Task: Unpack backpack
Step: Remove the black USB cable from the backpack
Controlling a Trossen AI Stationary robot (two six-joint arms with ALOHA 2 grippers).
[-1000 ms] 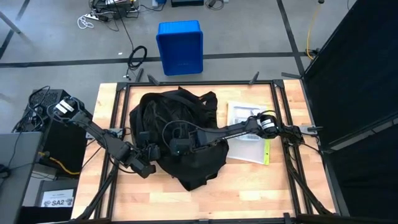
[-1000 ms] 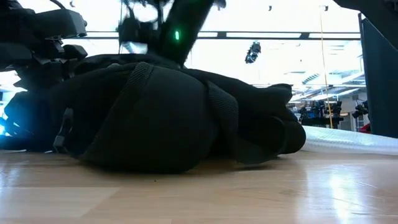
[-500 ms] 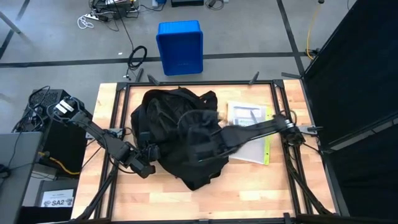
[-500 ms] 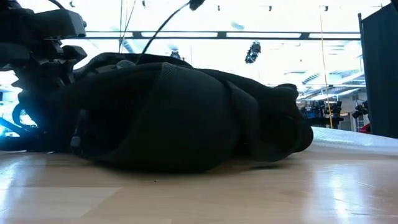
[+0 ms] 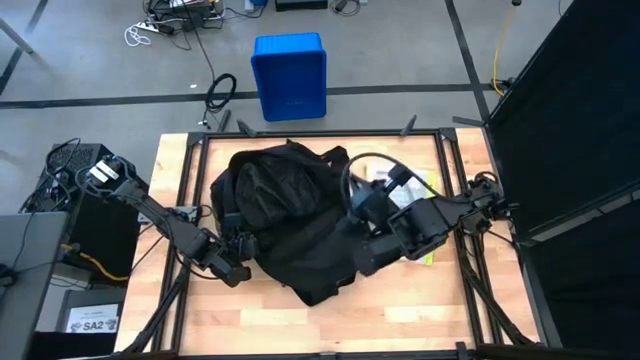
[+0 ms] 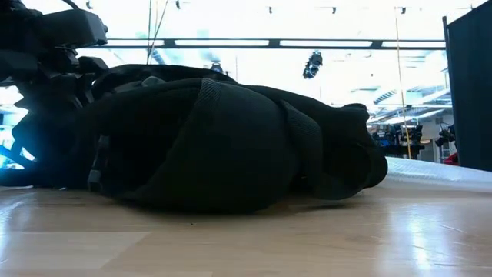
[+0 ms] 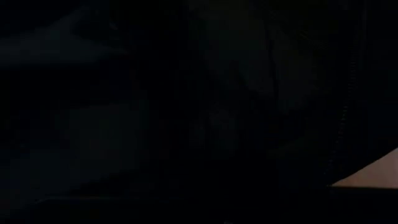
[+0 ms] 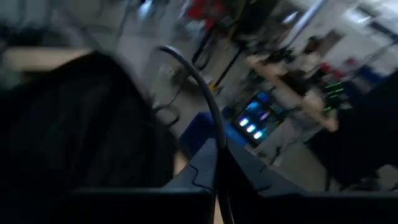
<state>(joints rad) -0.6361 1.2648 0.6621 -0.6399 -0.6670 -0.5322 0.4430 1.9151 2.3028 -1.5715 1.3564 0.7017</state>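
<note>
The backpack (image 5: 290, 222) is lying slumped across the middle of the wooden counter (image 5: 400, 300), its dark fabric bulging up in a soft mound when seen from counter height (image 6: 223, 146). The left claw (image 5: 232, 262) is sitting low at the bag's near-left edge, pressed right against the cloth, probably pinning or pinching that side so the bag is not sliding about (whether it is truly gripping fabric, I cannot tell; its own camera is showing only blackness). The right claw (image 5: 368, 262) is hanging clenched on a thin black cable at the bag's right flank, its arm folded back over the papers (image 5: 400, 185) lying on the counter beside the bag. To my eye it has just pulled that cable out of the bag. Beyond the counter's far edge, a blue bin (image 5: 289, 75) is standing on the grey floor, with loose cables (image 5: 222, 92) trailing near it.
</note>
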